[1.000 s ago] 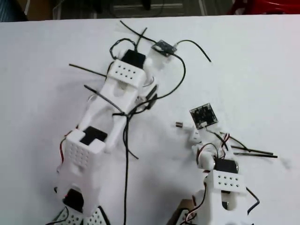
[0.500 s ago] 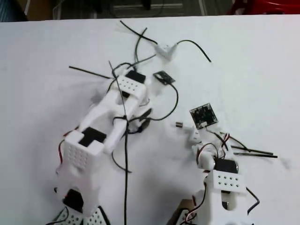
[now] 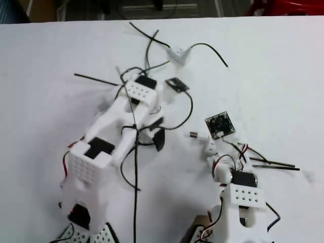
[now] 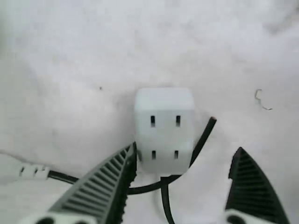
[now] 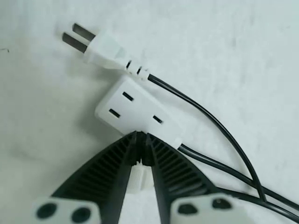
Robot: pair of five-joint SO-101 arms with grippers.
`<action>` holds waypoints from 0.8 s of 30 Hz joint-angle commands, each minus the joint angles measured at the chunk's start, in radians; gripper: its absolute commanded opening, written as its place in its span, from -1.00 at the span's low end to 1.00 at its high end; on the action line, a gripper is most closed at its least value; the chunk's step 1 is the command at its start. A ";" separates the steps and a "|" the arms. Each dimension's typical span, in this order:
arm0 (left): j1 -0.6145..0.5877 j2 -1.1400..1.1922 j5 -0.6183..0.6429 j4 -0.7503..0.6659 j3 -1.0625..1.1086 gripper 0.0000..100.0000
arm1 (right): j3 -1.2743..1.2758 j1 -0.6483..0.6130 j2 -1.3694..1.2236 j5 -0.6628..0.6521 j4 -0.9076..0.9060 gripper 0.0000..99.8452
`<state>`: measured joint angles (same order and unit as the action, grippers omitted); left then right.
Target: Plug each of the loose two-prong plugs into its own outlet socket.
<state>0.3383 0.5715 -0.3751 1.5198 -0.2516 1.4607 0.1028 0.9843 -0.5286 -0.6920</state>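
Overhead, the far outlet [image 3: 177,53] lies at 12 o'clock on the table [image 3: 283,61]. My left pincer [image 4: 186,150] is spread wide, with the outlet's near end between its fingers [image 4: 107,186]. One fingertip is just beside the outlet and the other well apart. A black cord [image 4: 203,137] runs along the outlet's side. My right pincer [image 5: 140,136] is pressed together, tips against the near outlet [image 5: 135,114], just off the table's middle toward 3 o'clock. One plug [image 5: 105,51] lies loose just beside that outlet, prongs bare.
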 commanded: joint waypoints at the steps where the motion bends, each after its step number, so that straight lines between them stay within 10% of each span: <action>1: -0.008 -0.064 -0.008 0.115 -0.193 -0.37 | 0.002 -0.012 0.008 -0.003 0.012 -0.95; 11: -0.041 -0.067 -0.006 0.269 -0.563 -0.38 | 0.002 -0.012 0.012 -0.003 0.012 -0.95; 24: 0.113 -0.452 0.138 0.264 -0.273 -0.38 | 0.002 -0.012 0.015 -0.002 0.012 -0.95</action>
<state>0.4104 0.2754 -0.2739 1.7852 -0.6030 1.4607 0.1028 0.9889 -0.5286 -0.6920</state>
